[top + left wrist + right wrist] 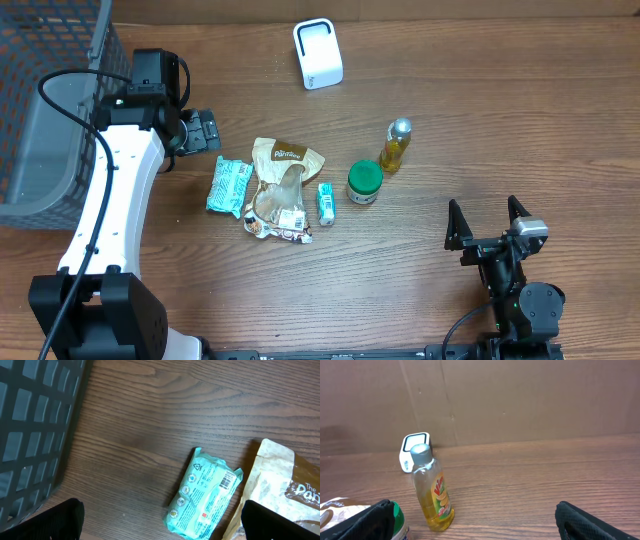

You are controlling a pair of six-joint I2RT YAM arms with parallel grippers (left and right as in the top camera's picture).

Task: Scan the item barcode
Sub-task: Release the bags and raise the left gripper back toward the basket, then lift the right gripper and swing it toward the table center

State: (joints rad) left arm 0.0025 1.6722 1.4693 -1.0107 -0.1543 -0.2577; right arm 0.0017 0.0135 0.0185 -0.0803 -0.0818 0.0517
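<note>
Both hands released, jaws wide. I see the left gripper [205, 130] beside the grey mesh basket [40, 100] and the right gripper [487, 222] over the wood-grain table [520, 100]. Soft teal packet [230, 186] lies flat, barcode up, touching the crinkly brown bag [283, 185]. Clear bottle [395, 146] holds yellow liquid. Boxy white scanner [318, 53] is at the far edge.

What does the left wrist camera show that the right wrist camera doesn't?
Only the left wrist view shows the grey basket and the teal packet with its barcode facing up. Only the right wrist view shows the yellow bottle standing upright and the white scanner behind it. Both show the wooden table and an edge of the brown paper bag.
</note>
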